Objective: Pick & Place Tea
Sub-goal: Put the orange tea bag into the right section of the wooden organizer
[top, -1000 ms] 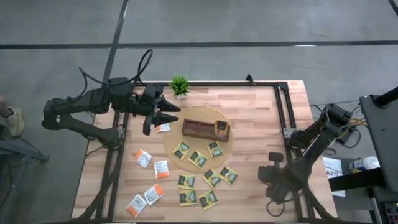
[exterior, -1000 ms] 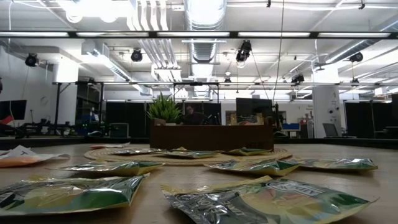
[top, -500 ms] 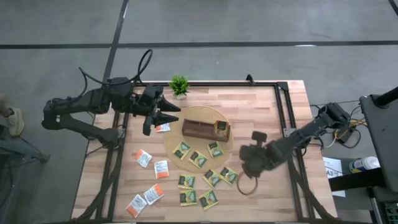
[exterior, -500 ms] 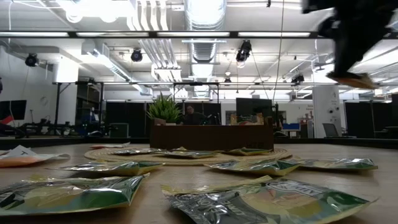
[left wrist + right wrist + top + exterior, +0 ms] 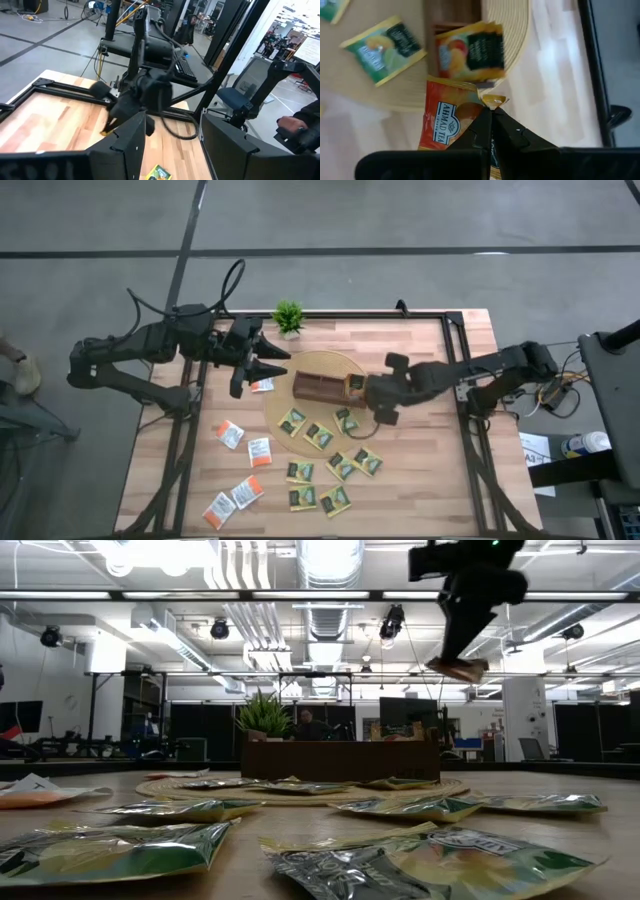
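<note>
Right jaws pinching tea sachet [image 5: 451, 123] corner, airborne

We see the compartment tray [image 5: 329, 388] sitting on the round mat [image 5: 322, 408] mid-surface [image 5: 420, 470], with the potted plant [image 5: 288, 317] behind it at the far edge. The right end effector [image 5: 381, 412] hangs just off the tray's right end, pinching a sachet [image 5: 447, 124] over the mat, while the left end effector [image 5: 262, 363] sits left of the tray above another sachet [image 5: 263, 385]. More sachets [image 5: 318, 436] lie on the mat in front of the tray, and others [image 5: 244, 463] are scattered across the near-left surface.
</note>
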